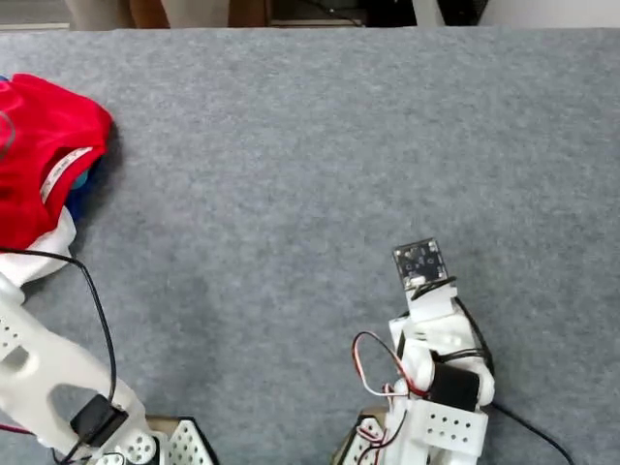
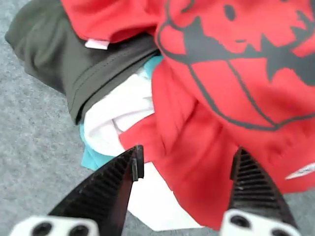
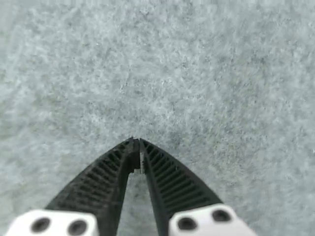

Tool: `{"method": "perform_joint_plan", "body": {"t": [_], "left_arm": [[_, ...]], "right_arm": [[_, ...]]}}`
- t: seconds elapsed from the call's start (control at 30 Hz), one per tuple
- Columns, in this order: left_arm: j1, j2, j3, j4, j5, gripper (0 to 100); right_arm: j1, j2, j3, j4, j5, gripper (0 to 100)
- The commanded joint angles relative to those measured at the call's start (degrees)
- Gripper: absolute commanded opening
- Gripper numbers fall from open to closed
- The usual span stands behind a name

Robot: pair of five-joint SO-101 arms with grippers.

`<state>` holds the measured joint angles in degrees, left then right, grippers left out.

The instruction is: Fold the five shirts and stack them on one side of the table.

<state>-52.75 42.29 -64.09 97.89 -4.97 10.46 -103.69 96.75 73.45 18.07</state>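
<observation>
A crumpled pile of shirts lies at the table's left edge. On top is a red shirt (image 1: 39, 155) with a dark print (image 2: 236, 73). Under it are a white shirt (image 1: 46, 254) (image 2: 123, 113), a bit of blue shirt (image 1: 81, 184), a teal one (image 2: 96, 158) and a dark olive shirt (image 2: 64, 54). My left gripper (image 2: 189, 152) hangs open just above the pile, its fingers astride the red and white cloth and holding nothing. The right gripper (image 3: 137, 143) is shut and empty, low over bare grey felt. The right arm (image 1: 436, 373) sits folded near the front edge.
The grey felt table (image 1: 320, 145) stretches wide to the right of the pile. The left arm (image 1: 48, 373) with its black cable (image 1: 97, 310) stands at the front left corner. Chair legs and floor show beyond the far edge.
</observation>
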Motion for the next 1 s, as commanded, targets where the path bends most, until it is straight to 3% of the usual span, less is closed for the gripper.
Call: {"method": "perform_joint_plan", "body": {"t": [0.0, 0.17, 0.57, 0.73, 0.97], "left_arm": [[0.88, 3.74, -3.08, -1.49, 0.62, 24], [0.97, 9.1, -5.71, -4.4, 0.88, 1], [4.75, 4.88, -26.9, 2.99, 0.7, 2], [6.77, -0.31, -27.96, 2.99, 0.7, 2], [15.65, -9.63, -27.52, 2.99, 0.7, 2]], "right_arm": [[-0.48, -4.44, -2.15, 0.09, 1.05, 0.5], [-0.4, -4.44, -2.33, 0.0, 1.05, 0.5], [-0.22, -4.53, -3.38, -4.66, 1.05, 0.5], [-0.13, -4.53, -4.88, -7.74, 1.14, 1.0], [-0.04, -4.35, -14.02, -7.65, 7.65, 16.1]]}}
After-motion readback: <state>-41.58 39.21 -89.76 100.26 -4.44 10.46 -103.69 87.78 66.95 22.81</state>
